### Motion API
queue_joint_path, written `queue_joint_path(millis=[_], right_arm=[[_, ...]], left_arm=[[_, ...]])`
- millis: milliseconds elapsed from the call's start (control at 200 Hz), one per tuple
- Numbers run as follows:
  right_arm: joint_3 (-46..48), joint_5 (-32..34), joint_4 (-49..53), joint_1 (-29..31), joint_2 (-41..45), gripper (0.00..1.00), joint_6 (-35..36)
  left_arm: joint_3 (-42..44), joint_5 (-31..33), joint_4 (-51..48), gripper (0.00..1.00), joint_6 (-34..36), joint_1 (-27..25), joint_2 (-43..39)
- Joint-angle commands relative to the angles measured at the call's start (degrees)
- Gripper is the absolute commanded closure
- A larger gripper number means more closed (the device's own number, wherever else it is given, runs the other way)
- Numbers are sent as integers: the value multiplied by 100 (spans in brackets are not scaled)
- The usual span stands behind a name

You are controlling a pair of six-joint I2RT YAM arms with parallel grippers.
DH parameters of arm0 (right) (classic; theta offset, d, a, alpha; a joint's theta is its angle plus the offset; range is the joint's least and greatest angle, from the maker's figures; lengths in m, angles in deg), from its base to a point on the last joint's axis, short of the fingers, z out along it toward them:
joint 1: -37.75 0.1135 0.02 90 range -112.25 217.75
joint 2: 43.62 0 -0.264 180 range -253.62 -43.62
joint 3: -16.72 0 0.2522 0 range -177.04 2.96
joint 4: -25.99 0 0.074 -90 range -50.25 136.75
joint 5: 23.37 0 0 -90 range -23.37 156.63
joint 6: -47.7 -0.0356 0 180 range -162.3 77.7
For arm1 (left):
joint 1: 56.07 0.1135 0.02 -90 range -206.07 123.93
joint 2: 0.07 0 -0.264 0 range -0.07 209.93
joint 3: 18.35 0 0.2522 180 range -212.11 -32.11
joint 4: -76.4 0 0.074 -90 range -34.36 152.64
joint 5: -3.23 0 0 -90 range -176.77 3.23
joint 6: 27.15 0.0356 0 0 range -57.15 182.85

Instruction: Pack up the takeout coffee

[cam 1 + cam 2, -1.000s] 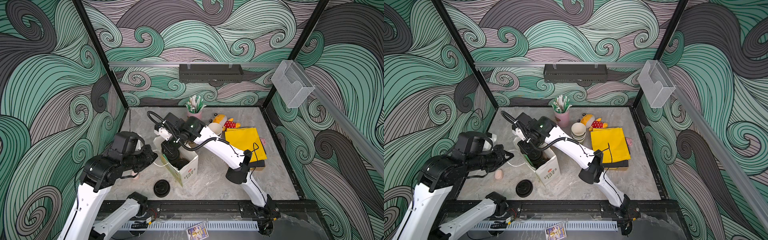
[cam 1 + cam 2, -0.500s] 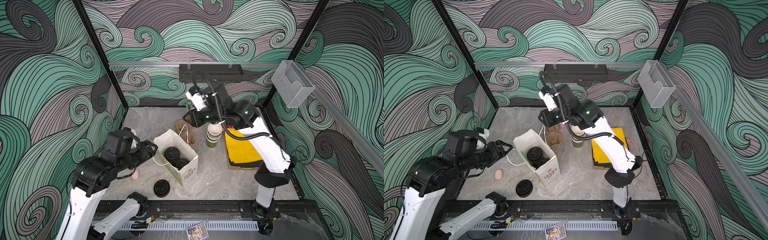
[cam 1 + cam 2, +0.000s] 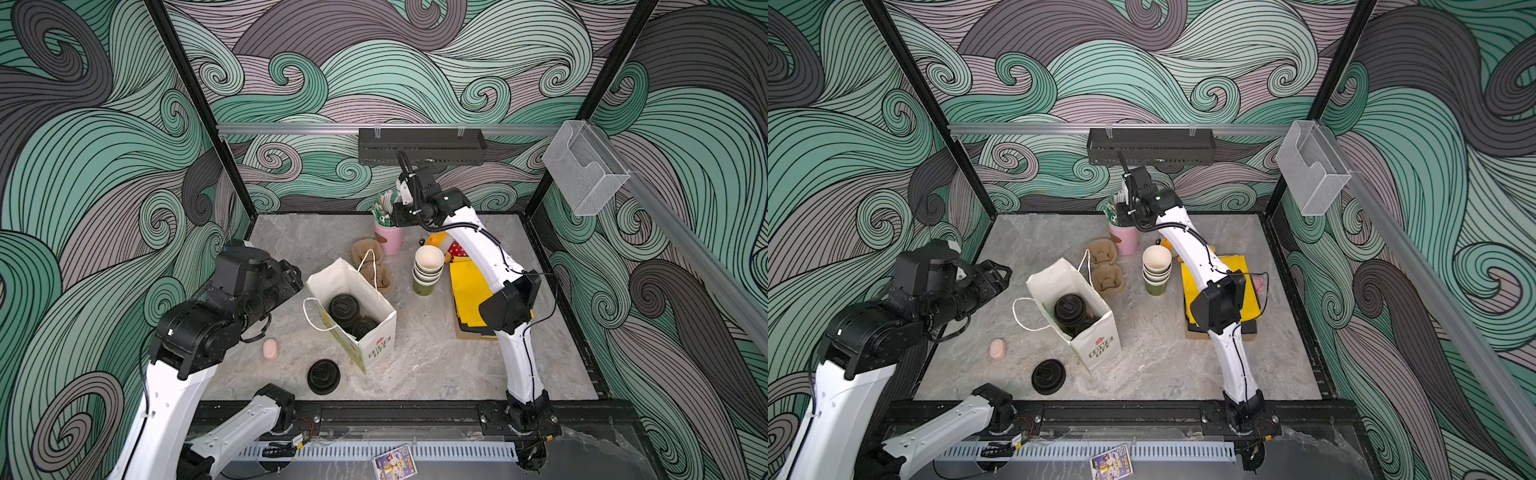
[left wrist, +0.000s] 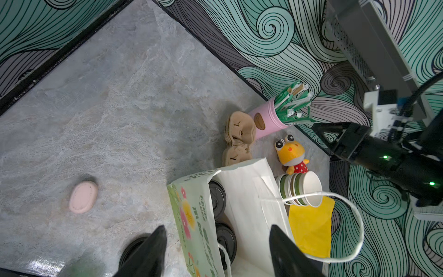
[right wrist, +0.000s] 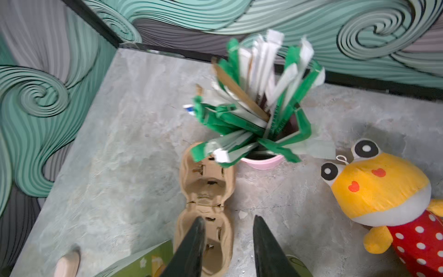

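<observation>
Left wrist view shows both lidded cups (image 4: 217, 199) already standing inside the bag (image 4: 244, 189) on the desk (image 4: 119, 96), left gripper (image 4: 217, 227) spread empty near it, right gripper (image 5: 228, 218) parted and empty near the pink cup (image 5: 261, 162), so packing looks nearly done.

There are 2 cups with round black plastic lids (image 3: 344, 307), 1 white paper bag (image 3: 376, 347), 1 pink round holder cup (image 3: 391, 242) and 1 yellow plush frog (image 4: 291, 153).

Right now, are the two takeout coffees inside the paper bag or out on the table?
Inside. Both black-lidded cups sit upright in the open paper bag, lids showing from above in both top views; their sides are hidden.
</observation>
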Motion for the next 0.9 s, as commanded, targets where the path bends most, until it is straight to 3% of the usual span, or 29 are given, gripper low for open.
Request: queue_joint_path(millis=[0, 220, 425, 895], right_arm=[[-502, 171, -49, -148, -70, 61, -562], [-531, 493, -354, -167, -356, 57, -982], [-553, 190, -511, -210, -457, 64, -1216], [-249, 232, -978, -203, -601, 67, -1271]], left_arm=[[11, 324, 487, 31, -34, 22, 132], [-22, 274, 721, 31, 26, 21, 415], [-113, 333, 821, 31, 86, 15, 552], [-54, 258, 959, 31, -32, 19, 626]])
